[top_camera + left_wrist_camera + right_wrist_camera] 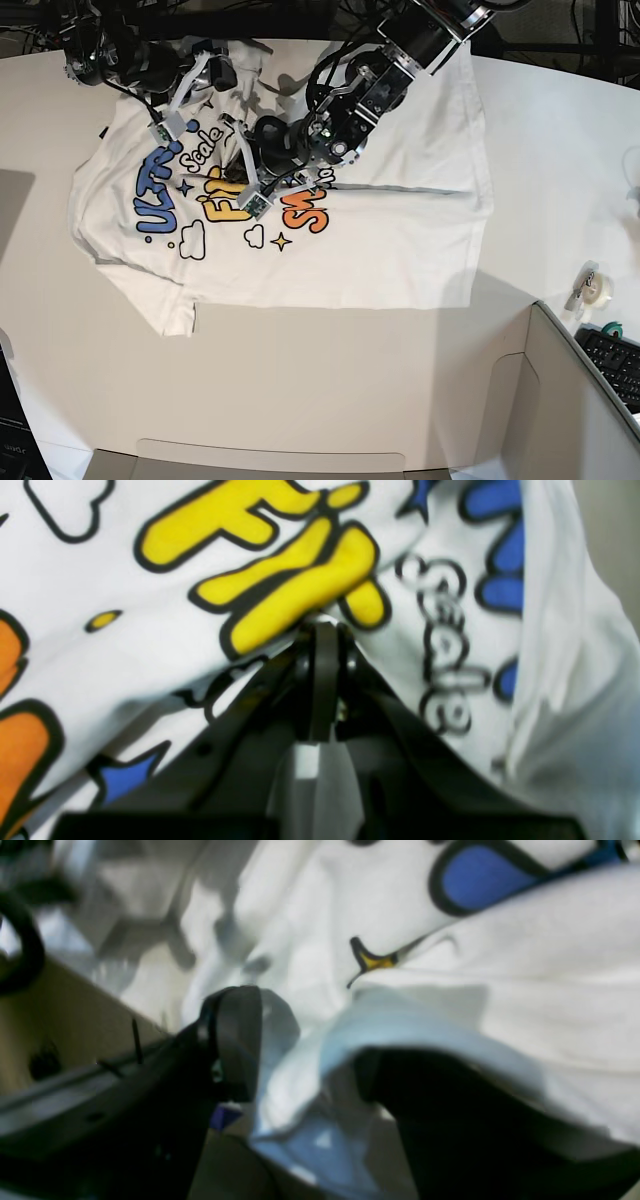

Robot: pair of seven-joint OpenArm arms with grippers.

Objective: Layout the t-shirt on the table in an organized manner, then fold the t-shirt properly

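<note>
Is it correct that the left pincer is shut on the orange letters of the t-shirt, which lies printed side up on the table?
Not quite. The left pincer is shut on the yellow letters, not the orange ones; the left wrist view shows this. The rest stands: the t-shirt lies printed side up on the table.

Well off to the side of my hands, near the table's edge, I see a small roll of tape (596,287). Just past it sits a black keyboard (614,362), partly cut off by the frame. A grey box corner (560,400) stands beside them, nearer the front.
</note>
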